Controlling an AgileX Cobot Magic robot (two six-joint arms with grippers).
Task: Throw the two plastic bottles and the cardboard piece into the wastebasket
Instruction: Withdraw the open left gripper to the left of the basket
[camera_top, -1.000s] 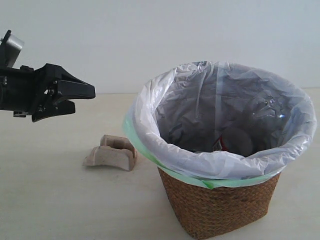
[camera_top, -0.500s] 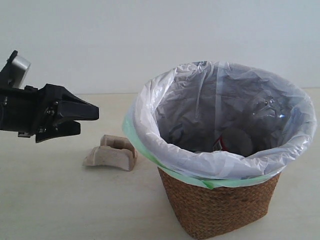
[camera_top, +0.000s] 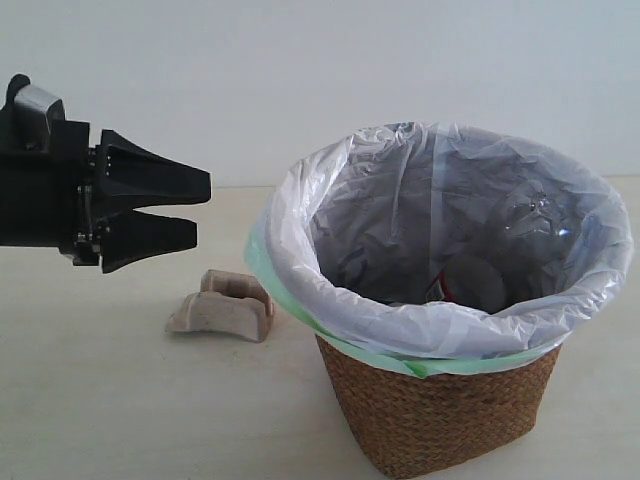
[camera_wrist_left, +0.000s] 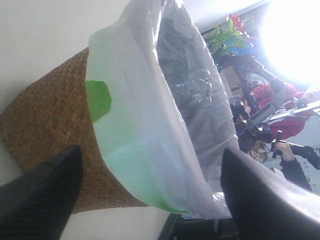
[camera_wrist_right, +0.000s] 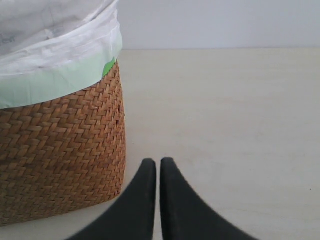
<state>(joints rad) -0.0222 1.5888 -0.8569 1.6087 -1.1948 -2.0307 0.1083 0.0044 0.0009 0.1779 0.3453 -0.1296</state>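
Observation:
The wicker wastebasket (camera_top: 440, 415) with its white bag stands at the right. A sliver of red label (camera_top: 443, 290) and a clear plastic shape (camera_top: 535, 225) show inside it, but the bottles are otherwise hidden. The ridged grey-beige cardboard piece (camera_top: 222, 308) lies on the table left of the basket. My left gripper (camera_top: 200, 208) hovers open above and left of the cardboard, holding nothing. In the left wrist view its spread fingers (camera_wrist_left: 40, 195) frame the wastebasket (camera_wrist_left: 45, 115). My right gripper (camera_wrist_right: 158, 162) is shut and empty, low beside the basket wall (camera_wrist_right: 60, 145), and is out of the exterior view.
The beige table (camera_top: 90, 400) runs to a pale wall behind. The bag's green edge (camera_top: 265, 270) folds over the rim near the cardboard. Bare tabletop (camera_wrist_right: 240, 110) lies beyond the right gripper.
My left gripper dipped, then rose, and has shifted slightly right toward the basket. Its wrist has turned so both fingers show spread. The cardboard and basket have not moved.

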